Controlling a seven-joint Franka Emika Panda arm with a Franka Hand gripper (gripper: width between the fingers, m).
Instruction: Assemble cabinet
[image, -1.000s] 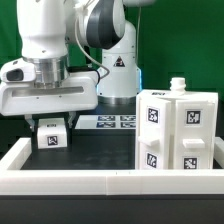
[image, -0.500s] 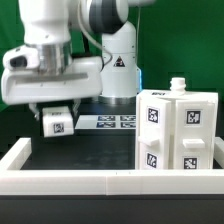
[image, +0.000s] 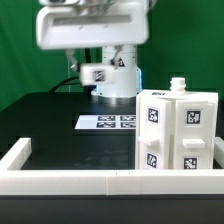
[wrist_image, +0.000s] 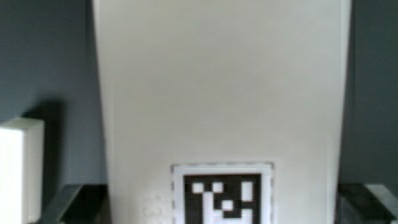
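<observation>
The cabinet's large white box (image: 177, 131) stands upright at the exterior view's right, with marker tags on its faces and a small knob on top. My gripper (image: 93, 68) is raised high above the table, left of the box, shut on a small white cabinet block (image: 94, 74) with a marker tag. In the wrist view the block (wrist_image: 217, 90) fills the middle, its tag low down between the jaws of the gripper (wrist_image: 219, 203). The fingers show at both sides of the block.
The marker board (image: 108, 122) lies flat on the black table below the gripper. A long low white border frame (image: 70, 181) runs along the front and left side. The robot base (image: 118, 75) stands behind. A white edge (wrist_image: 18, 165) shows beside the block in the wrist view.
The arm has risen and swung toward the exterior view's right, carrying the small block from low near the left frame to high above the marker board.
</observation>
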